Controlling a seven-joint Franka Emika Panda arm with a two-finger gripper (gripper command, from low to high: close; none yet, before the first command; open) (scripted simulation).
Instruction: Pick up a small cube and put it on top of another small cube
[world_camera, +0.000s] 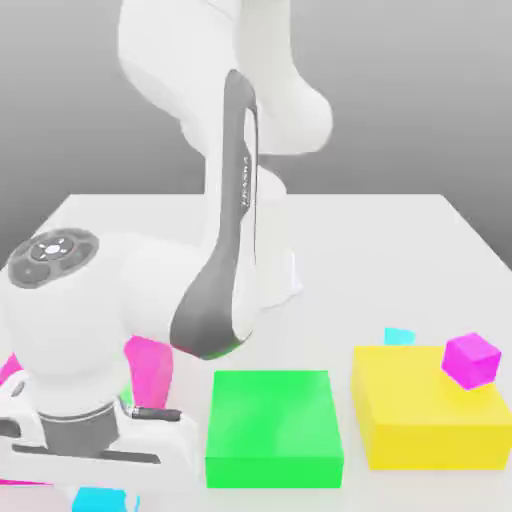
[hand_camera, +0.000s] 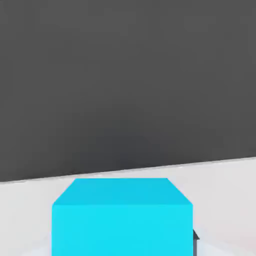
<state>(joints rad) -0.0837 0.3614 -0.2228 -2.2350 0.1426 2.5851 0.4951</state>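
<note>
A small cyan cube (hand_camera: 122, 217) sits between my gripper's fingers, and one dark fingertip (hand_camera: 195, 239) presses its side. In the exterior view the same cyan cube (world_camera: 100, 498) peeks out under my hand at the bottom left, where my gripper (world_camera: 98, 478) is shut on it. A small magenta cube (world_camera: 471, 359) rests tilted on the far corner of a yellow block (world_camera: 425, 420) at the exterior view's right. Behind that block lies another small cyan cube (world_camera: 399, 336).
A large green block (world_camera: 272, 425) lies between my hand and the yellow block. A magenta block (world_camera: 150, 365) stands just behind my hand, partly hidden by the arm. The white table (world_camera: 400, 250) stretches back toward the robot base.
</note>
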